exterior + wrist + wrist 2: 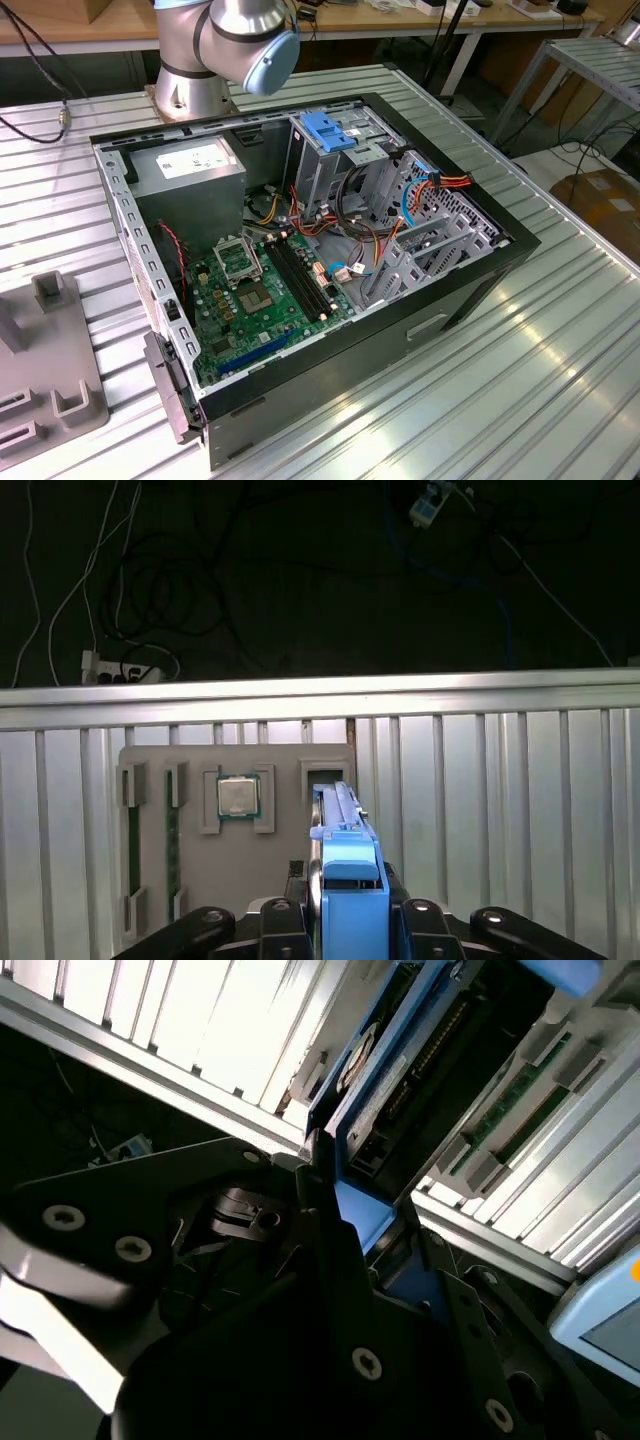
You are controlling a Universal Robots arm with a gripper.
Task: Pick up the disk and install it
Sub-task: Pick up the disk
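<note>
While the end effector (345, 925) is gripping the disk (338, 825) by the end of its blue bracket, the black fingers (278, 918) are standing narrow, pressing the plastic from both sides. The disk is hanging on edge and is projecting forward from the grip. In the first wrist view its far end is lining up with a slot (326, 772) of the grey tray (290, 850); whether it is touching that slot cannot be determined.

The tray is also carrying a processor (239, 796) and memory sticks (133, 850), and it is lying near one long edge of the ribbed surface (500, 830). In the exterior view the open computer case (470, 290) is occupying the middle of the surface.

Handling judgement: the disk is probably rigid, fairly heavy for its size and sensitive to shock. Its metal faces are likely smooth. The bracket is the proper place to take hold, since the plastic is offering friction and is sparing the label and connector edge.
</note>
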